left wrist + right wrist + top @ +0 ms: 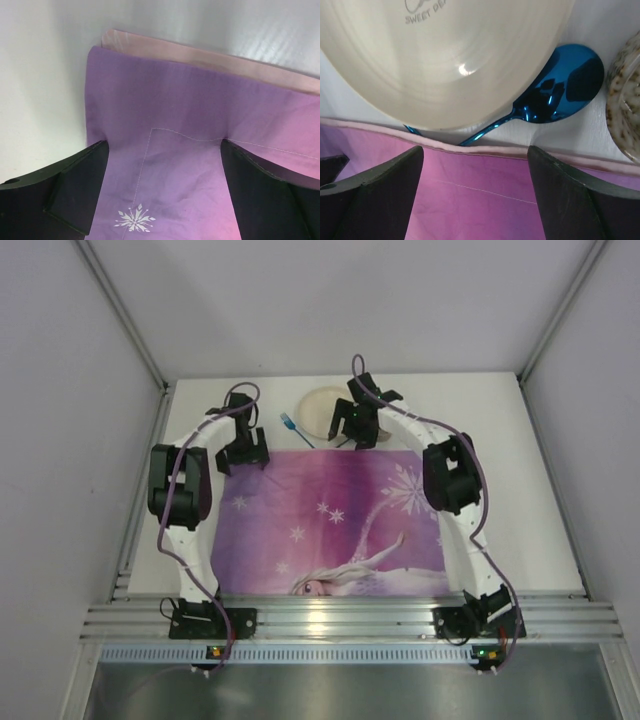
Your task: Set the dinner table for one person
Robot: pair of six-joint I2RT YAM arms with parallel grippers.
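The white dinner table [520, 470] carries a purple snowflake-printed cloth mat [330, 520], spread flat in the middle. A cream plate [322, 408] lies just beyond the mat's far edge, with a blue utensil [296, 429] to its left. My left gripper [243, 450] is open over the mat's far left corner [150, 100], with nothing between its jaws. My right gripper [360, 430] is open over the mat's far edge [480, 175], right in front of the plate [445, 60]. A shiny blue spoon [560, 85] lies beside the plate, its handle running to the mat's far edge.
A speckled round vessel [627, 90] shows at the right edge of the right wrist view, next to the spoon. A ribbed aluminium rail [340, 620] runs along the near edge by the arm bases. Grey walls close in the table on both sides.
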